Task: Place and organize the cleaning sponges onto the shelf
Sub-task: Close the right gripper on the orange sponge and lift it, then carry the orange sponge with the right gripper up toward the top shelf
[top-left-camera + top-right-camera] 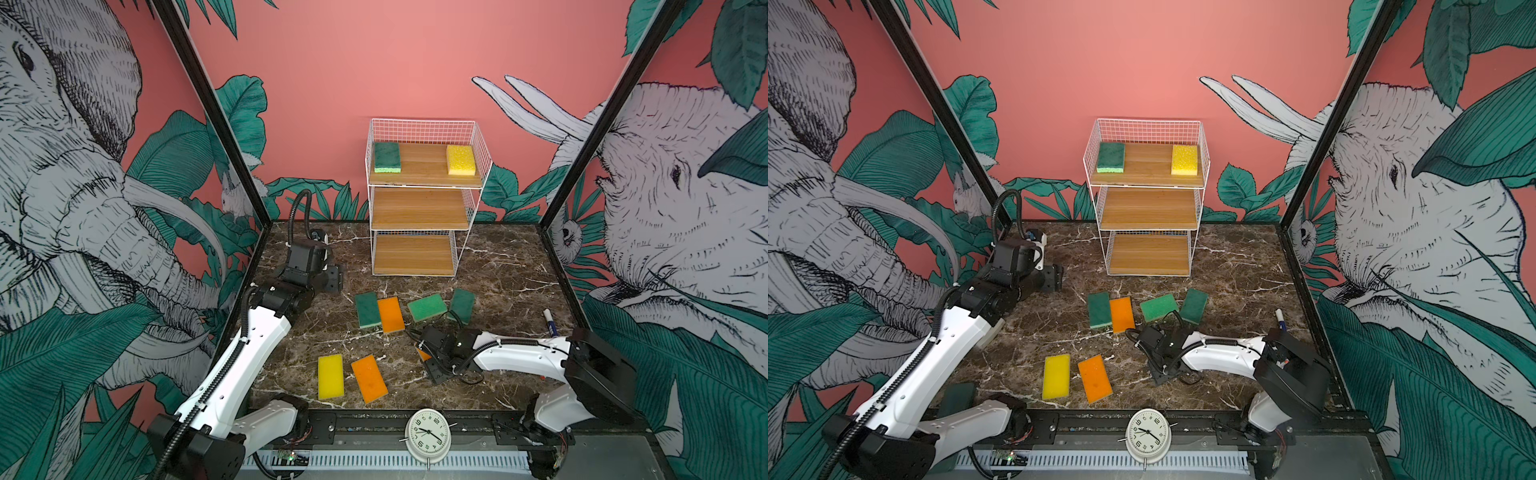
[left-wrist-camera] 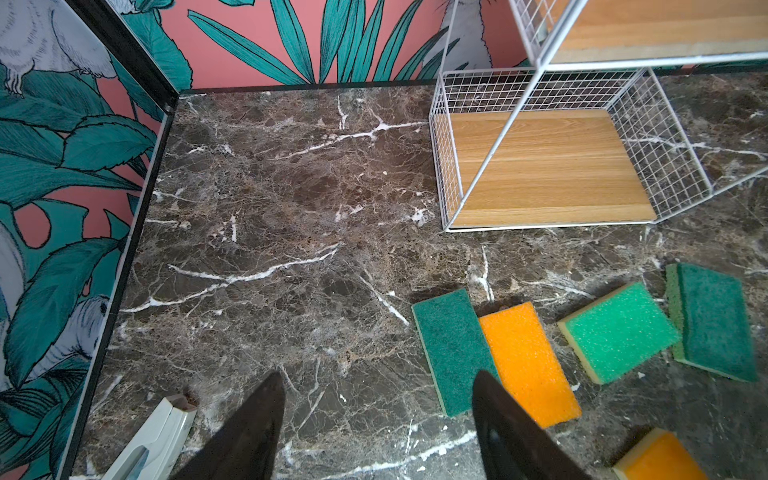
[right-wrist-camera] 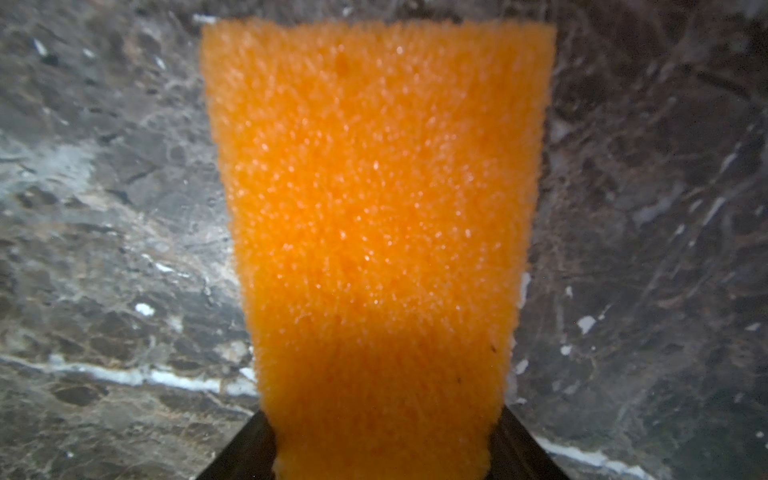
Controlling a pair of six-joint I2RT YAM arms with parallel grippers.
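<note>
Between half-closed right gripper (image 3: 382, 419) jaws, orange sponge (image 3: 378, 199)

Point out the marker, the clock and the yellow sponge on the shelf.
marker (image 1: 549, 321): in a top view, mid-barrel.
clock (image 1: 428, 434): in a top view, dial centre.
yellow sponge on shelf (image 1: 460, 160): in a top view, top face.
</note>
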